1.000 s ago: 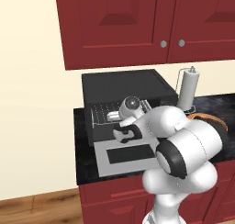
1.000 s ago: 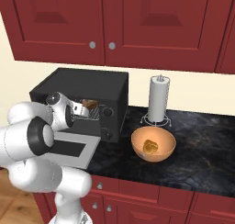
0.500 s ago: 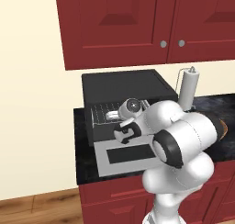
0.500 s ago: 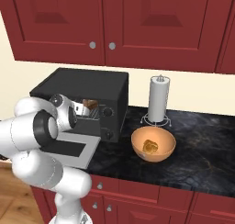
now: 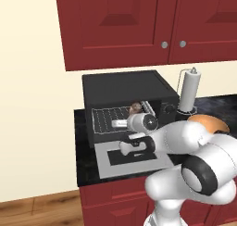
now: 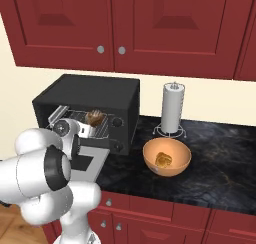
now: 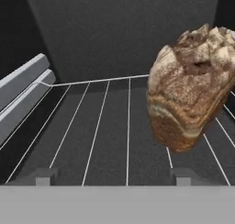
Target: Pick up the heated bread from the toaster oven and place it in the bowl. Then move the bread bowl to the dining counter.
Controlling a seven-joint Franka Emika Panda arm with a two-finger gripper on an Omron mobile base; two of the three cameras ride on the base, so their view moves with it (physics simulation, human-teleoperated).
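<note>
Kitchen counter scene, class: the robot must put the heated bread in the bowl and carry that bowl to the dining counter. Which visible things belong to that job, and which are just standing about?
Belong to the job:
heated bread
toaster oven, door down
bowl
gripper

Just standing about:
paper towel roll
red wall cabinets

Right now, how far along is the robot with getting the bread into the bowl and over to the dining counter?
Done: the toaster oven door is down and the claw has reached inside over the wire rack. In hand: the approach. The bread sits on the rack, off to one side of the open fingertips, not gripped. Left: grasping it, dropping it into the orange bowl, which already holds a brownish piece, then carrying the bowl away.
</note>
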